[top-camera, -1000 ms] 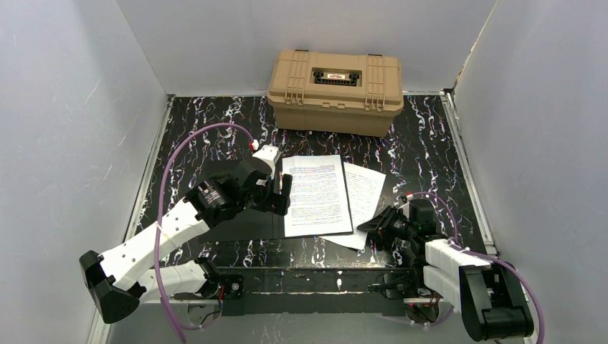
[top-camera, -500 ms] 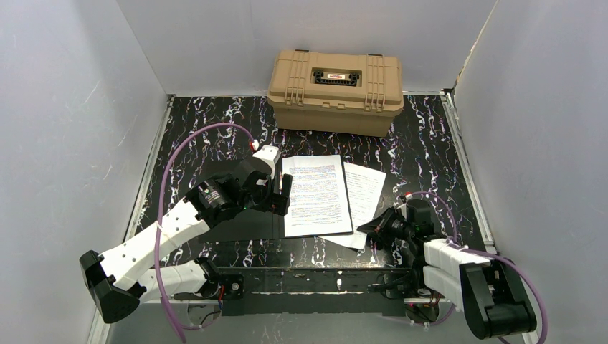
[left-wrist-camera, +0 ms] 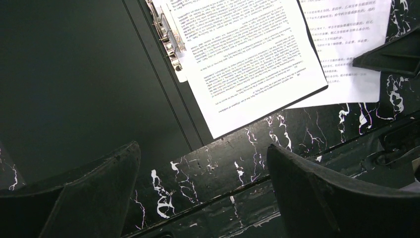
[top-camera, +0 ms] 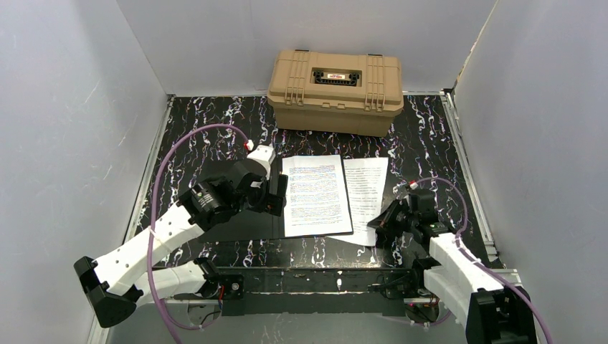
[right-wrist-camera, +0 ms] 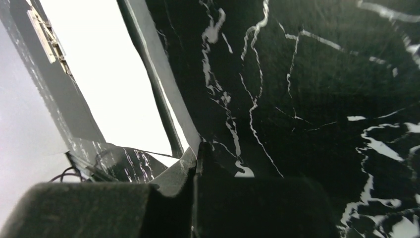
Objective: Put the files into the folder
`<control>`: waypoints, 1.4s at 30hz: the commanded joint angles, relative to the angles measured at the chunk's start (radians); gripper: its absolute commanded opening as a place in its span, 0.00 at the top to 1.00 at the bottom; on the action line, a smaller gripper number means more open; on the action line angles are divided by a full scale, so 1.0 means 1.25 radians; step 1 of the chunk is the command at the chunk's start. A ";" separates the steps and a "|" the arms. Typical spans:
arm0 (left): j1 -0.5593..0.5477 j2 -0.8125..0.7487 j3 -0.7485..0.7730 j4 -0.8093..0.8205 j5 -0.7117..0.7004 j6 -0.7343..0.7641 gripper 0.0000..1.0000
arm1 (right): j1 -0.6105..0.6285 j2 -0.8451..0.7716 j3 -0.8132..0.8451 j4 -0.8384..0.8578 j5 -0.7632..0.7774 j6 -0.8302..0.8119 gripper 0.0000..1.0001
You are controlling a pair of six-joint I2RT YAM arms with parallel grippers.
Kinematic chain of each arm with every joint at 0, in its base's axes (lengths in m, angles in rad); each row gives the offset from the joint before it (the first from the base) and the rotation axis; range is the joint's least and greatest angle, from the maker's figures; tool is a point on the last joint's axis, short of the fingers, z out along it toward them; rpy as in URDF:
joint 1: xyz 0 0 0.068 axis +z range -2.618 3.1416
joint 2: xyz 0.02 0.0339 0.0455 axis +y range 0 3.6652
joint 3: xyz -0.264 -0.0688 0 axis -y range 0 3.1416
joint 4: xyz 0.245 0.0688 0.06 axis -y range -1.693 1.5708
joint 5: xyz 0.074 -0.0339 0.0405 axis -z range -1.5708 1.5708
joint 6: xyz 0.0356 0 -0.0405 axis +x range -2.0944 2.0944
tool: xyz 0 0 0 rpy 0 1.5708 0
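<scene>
Seen from above, a black marbled desk (top-camera: 430, 143) with pale walls on three sides. My two arms reach in from the near edge.

The folder (left-wrist-camera: 74, 74) lies open and flat in the middle of the desk, black inside facing up. The files (top-camera: 315, 193) are white sheets of dense print. One sheet rests squarely on the folder's right leaf, its left edge against the metal binder rings (left-wrist-camera: 168, 34) along the spine. A second sheet (top-camera: 367, 188) lies just to the right of the first. Most of it is on the bare desk, and its left edge is tucked under the first sheet and the folder's right edge.

My left hand (top-camera: 278, 195) hovers over the folder's bare left leaf, beside the spine. Its fingers are spread wide and hold nothing. Its own camera looks down between them at the black leaf and the near edge of the desk.

My right hand (top-camera: 374, 223) is at the near corner of the second sheet. Its fingers are closed tight together and the tips hold the paper. The sheet's edge is pinched between them.

A tan hard case (top-camera: 335, 80), lid closed, sits against the back wall, well apart from the folder.
</scene>
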State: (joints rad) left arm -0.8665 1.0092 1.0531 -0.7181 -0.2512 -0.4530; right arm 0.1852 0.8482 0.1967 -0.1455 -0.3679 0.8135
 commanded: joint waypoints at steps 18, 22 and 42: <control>-0.003 -0.024 -0.019 0.011 -0.015 -0.025 0.02 | 0.001 -0.063 0.462 -0.284 0.113 -0.279 0.99; -0.003 -0.025 -0.020 0.036 -0.013 -0.037 0.02 | 0.001 -0.046 0.551 -0.290 0.079 -0.307 0.99; 0.194 -0.077 -0.146 0.361 0.334 -0.274 0.02 | 0.007 0.049 0.702 0.084 -0.354 -0.089 0.99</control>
State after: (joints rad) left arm -0.7025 0.9634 0.9131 -0.4171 -0.0128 -0.6868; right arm 0.1856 0.8974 1.0187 -0.2634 -0.6544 0.5919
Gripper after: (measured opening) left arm 0.981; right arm 0.029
